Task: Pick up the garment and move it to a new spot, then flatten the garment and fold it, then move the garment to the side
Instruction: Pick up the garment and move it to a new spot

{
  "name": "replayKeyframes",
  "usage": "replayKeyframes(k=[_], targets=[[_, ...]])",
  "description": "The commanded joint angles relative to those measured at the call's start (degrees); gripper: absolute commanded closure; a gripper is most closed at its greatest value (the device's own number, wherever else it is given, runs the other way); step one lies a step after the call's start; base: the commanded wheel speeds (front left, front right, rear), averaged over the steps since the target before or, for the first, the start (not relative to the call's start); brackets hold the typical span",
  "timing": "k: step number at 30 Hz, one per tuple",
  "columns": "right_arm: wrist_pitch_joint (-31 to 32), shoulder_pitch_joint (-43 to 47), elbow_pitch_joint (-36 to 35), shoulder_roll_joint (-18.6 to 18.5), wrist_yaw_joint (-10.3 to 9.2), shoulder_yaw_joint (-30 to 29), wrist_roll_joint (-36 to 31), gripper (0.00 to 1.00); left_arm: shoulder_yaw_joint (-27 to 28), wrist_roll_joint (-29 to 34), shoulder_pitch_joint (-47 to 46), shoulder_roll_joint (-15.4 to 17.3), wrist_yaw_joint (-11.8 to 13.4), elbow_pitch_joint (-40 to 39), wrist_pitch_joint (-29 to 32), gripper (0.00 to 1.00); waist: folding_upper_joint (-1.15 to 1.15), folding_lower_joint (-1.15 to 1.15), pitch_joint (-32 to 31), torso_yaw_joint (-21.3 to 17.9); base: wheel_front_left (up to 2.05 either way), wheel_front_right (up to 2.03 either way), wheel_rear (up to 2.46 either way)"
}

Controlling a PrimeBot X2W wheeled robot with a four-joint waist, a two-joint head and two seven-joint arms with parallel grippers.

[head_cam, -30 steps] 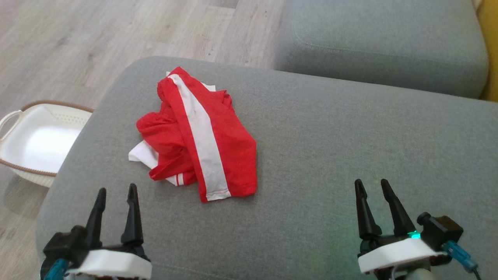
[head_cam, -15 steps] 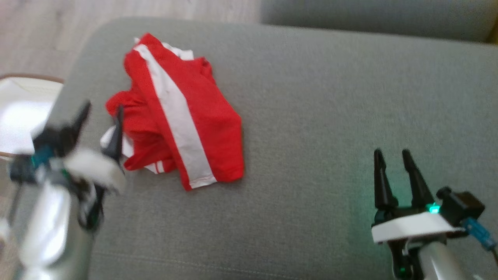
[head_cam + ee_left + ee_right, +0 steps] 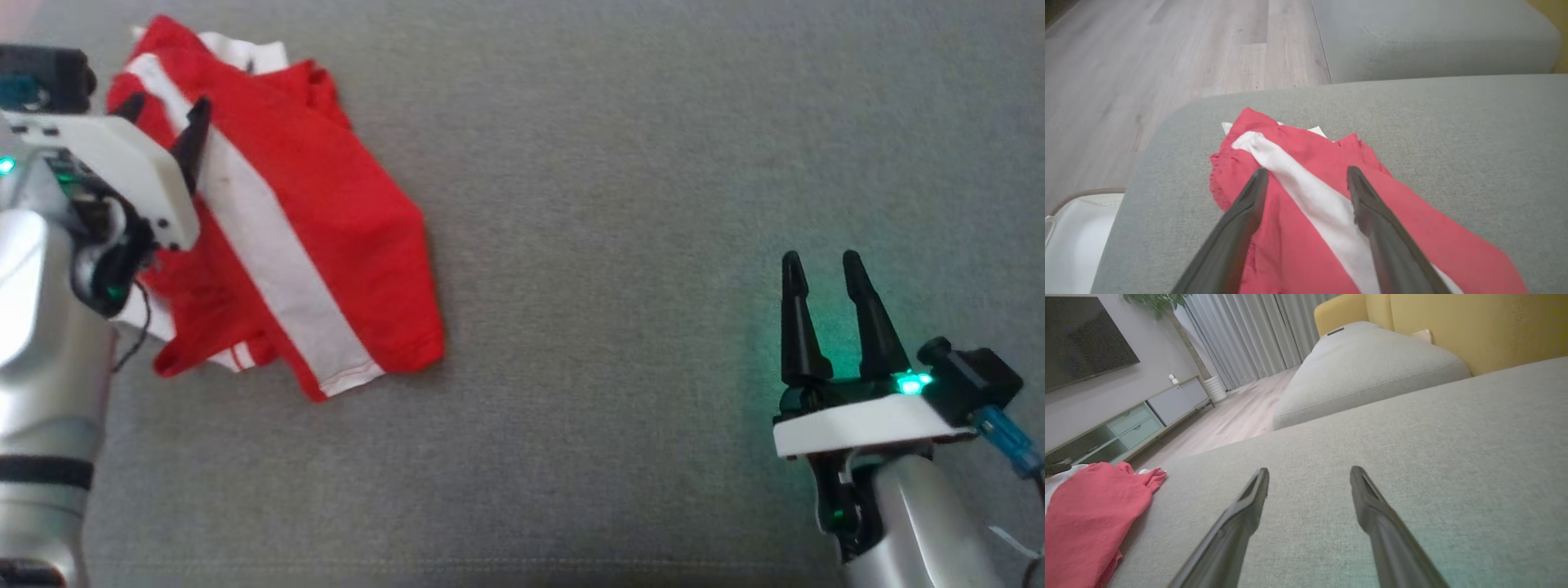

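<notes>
— Starting at the left: anything cut off or covered?
— Plenty. In the head view, the left pincer (image 3: 163, 114) over the left part of the garment (image 3: 326, 204), with its silver forearm (image 3: 41, 327) covering that side of the cloth. Fingers spread wide, nothing gripped between them. Touching the fabric or just above it? Cannot tell.
— And the garment itself?
— Crumpled red with a broad white stripe, lying on the left part of the grey cushion (image 3: 637, 163). Top corner just inside the frame edge.
— Further right?
— Bare cushion, then the right pincer (image 3: 819, 265), well apart from the cloth. Jaws wide, holding nothing, green light glowing at the base.
— Anything extra from the wrist cameras?
— From the left wrist: both fingers straddling the white stripe, the cloth's far end in full, a white basket (image 3: 1073, 237) on the wood floor (image 3: 1167, 61) beside the cushion, cropped at the corner, and a second grey cushion (image 3: 1433, 36) beyond. From the right wrist: a red edge of the garment at lower left, the rest out of frame. Beyond it a dark screen (image 3: 1081, 335), a low cabinet (image 3: 1126, 420), curtains (image 3: 1249, 330) and a yellow sofa back (image 3: 1474, 326).
</notes>
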Motion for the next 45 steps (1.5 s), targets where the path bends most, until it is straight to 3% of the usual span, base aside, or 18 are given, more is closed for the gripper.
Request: replayKeyframes(k=[1,8,9,10,18,25,32,39,45], targets=[[-0.6,-1.4,-1.8,-0.3,-0.04,1.7,0.1,0.0,1.6,-0.1,-3.1,3.7,0.1,-1.3,0.2,0.0,0.0,-0.01,1.1,-1.1,0.0,0.0,0.0],[-0.6,-2.3,-1.8,-0.3,-0.04,3.2,0.4,0.0,-0.4,-0.9,-7.5,6.0,0.1,7.1,3.9,0.0,0.0,-0.01,2.7,-2.3,0.0,0.0,0.0],[-0.6,-2.3,-1.8,-0.3,-0.04,3.3,0.4,0.0,-0.3,-1.2,-7.9,5.9,0.1,8.1,4.0,0.54,0.0,-0.01,2.7,-2.4,0.0,0.0,0.0],[-0.6,-2.3,-1.7,-0.3,-0.04,3.4,0.5,0.0,-0.2,-1.4,-8.3,5.7,0.1,8.8,3.6,1.0,0.0,-0.01,2.6,-2.5,0.0,0.0,0.0],[-0.6,-1.5,-0.3,-0.3,-0.04,3.7,0.6,0.0,0.8,-4.7,-9.9,3.6,0.1,8.5,-5.7,1.0,0.0,-0.01,-1.0,-2.5,0.0,0.0,0.0],[-0.6,0.6,0.4,-0.3,-0.04,3.2,1.5,0.0,-1.9,-9.2,-8.7,0.6,0.1,-1.5,-11.2,1.0,0.0,-0.01,-6.4,-2.4,0.0,0.0,0.0],[-0.6,2.3,0.9,-0.3,-0.04,2.8,2.6,0.0,-3.1,-12.8,-5.2,-2.6,0.5,-13.8,-11.8,1.0,0.0,-0.01,-10.2,-3.2,0.0,0.0,0.0],[-0.6,2.3,0.7,-0.3,-0.04,3.8,3.5,0.0,-4.4,-15.6,-1.6,-8.1,3.3,-24.8,-10.2,1.0,0.0,-0.01,-11.0,-6.1,0.0,0.0,0.0],[-0.6,1.5,0.4,-0.3,-0.04,4.5,4.5,0.0,-6.8,-16.2,-1.0,-12.4,5.1,-28.7,-9.3,1.0,0.0,-0.01,-10.1,-9.4,0.0,0.0,0.0]])
